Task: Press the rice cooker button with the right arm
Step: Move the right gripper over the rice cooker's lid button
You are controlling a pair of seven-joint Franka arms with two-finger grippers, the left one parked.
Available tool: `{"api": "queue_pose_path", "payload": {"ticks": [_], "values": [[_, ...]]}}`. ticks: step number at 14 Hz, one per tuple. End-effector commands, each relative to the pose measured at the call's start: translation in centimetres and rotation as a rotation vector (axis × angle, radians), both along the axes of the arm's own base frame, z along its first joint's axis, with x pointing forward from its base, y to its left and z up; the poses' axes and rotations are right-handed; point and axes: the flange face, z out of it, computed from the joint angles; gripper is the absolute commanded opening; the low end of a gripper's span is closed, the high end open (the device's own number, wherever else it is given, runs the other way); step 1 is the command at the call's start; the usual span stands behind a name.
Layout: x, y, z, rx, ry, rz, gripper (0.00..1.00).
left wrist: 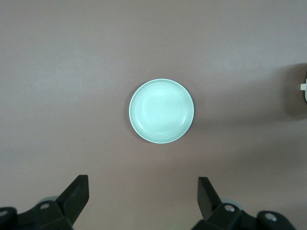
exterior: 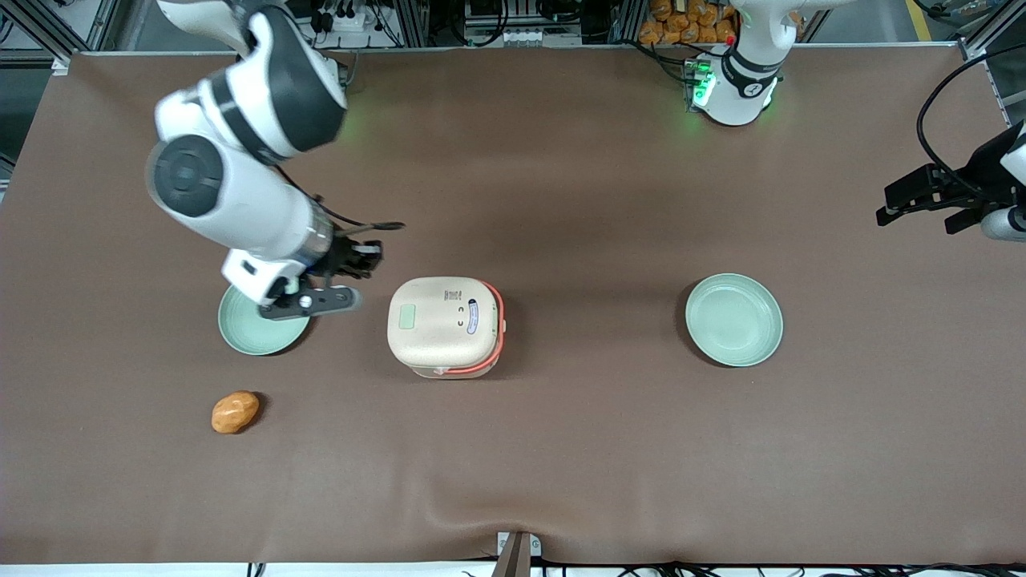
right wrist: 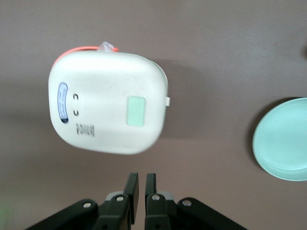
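Brown matting is seen covering the whole worktop, with aluminium framing and cabling visible along the edge farthest from the front camera. Toward the working arm's end, a small orange-brown bread roll is seen lying on the mat, nearer the front camera than a pale green plate. That plate is partly covered in the front view by the right arm, which is bent over it, white with dark grey elbow segments and a round black-faced joint. The gripper is held above the worktop just beside the rice cooker, on its working-arm side, and is not touching it. In the right wrist view the two black fingers are shown pressed almost together, closed on nothing, with the gripper pointed at the mat a little short of the cooker's edge. The rice cooker is found near the middle of the worktop, upright, lid down; a cream-white rounded-square top, a pale green rectangular panel, a coral-red band and a small blue oval label are shown. A second pale green plate is seen well apart toward the parked arm's end, and appears alone in the left wrist view.
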Motion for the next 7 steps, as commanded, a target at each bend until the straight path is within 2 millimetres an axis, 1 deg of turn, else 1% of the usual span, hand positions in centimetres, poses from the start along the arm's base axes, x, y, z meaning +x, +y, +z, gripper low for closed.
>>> {"api": "queue_pose_path", "payload": {"ticks": [1, 2, 5, 7], "values": [[1.6, 0.8, -1.7, 0.028, -0.04, -0.048, 0.13], [1.9, 1.4, -2.7, 0.027, -0.054, -0.044, 0.13], [3.1, 1.5, -5.9, 0.018, -0.064, -0.044, 0.13], [3.3, 2.0, -7.7, 0.01, -0.056, -0.039, 0.13]]}}
